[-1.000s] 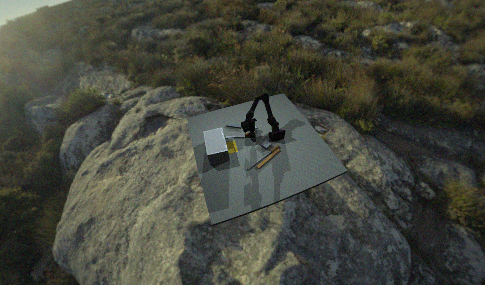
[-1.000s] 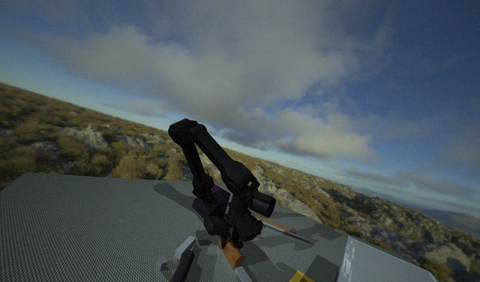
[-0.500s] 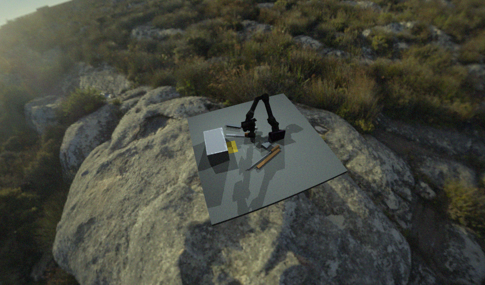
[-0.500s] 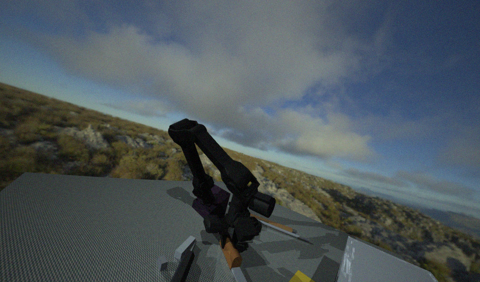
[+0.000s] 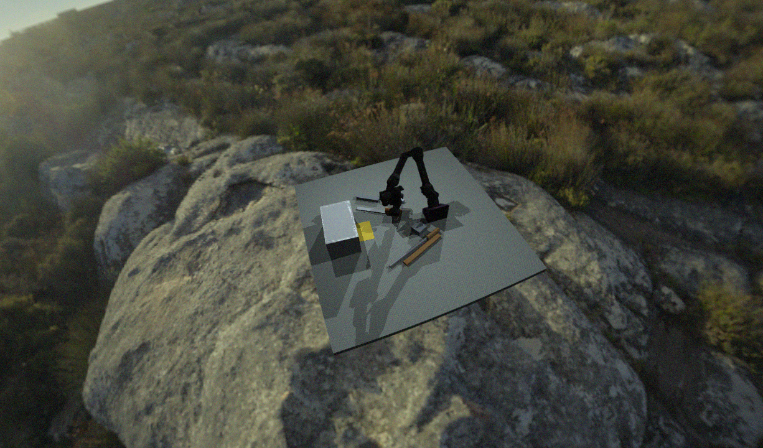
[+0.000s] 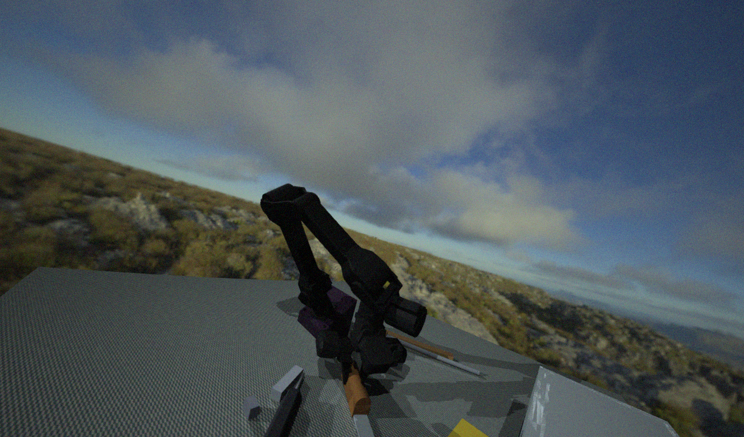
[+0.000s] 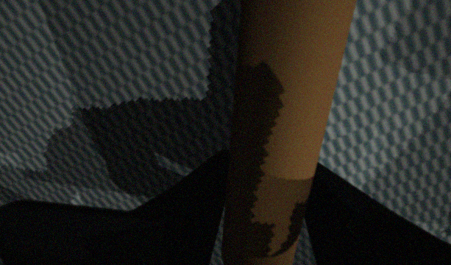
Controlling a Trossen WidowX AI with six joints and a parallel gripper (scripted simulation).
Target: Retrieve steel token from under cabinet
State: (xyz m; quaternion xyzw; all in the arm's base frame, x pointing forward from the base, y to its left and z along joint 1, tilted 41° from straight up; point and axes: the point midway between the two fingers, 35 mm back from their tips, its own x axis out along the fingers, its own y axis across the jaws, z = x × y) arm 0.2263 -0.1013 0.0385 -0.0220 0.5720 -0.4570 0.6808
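My gripper (image 5: 394,213) (image 6: 348,370) (image 7: 264,163) is shut on the orange handle (image 6: 357,395) (image 7: 296,92) of a tool, with a black finger on each side. The tool's pale flat blade (image 5: 370,210) (image 6: 363,425) points toward the cabinet; its far end shows just off the cabinet's edge in the top view. I cannot tell the tool's height over the table. The cabinet (image 5: 339,221) (image 6: 586,407) is a pale-topped box with dark sides. The yellow marked area (image 5: 366,230) (image 6: 465,429) lies in front of it, with no token visible on it. The steel token cannot be made out in any view.
A grey rod (image 5: 404,256) (image 6: 450,363) and an orange stick (image 5: 422,249) (image 6: 429,346) lie side by side on the table (image 5: 456,272) (image 6: 146,337). A dark bar (image 5: 367,199) (image 6: 283,411) lies beyond the held tool. Pale blocks (image 6: 286,382) (image 6: 250,407) are near that bar in the exterior view.
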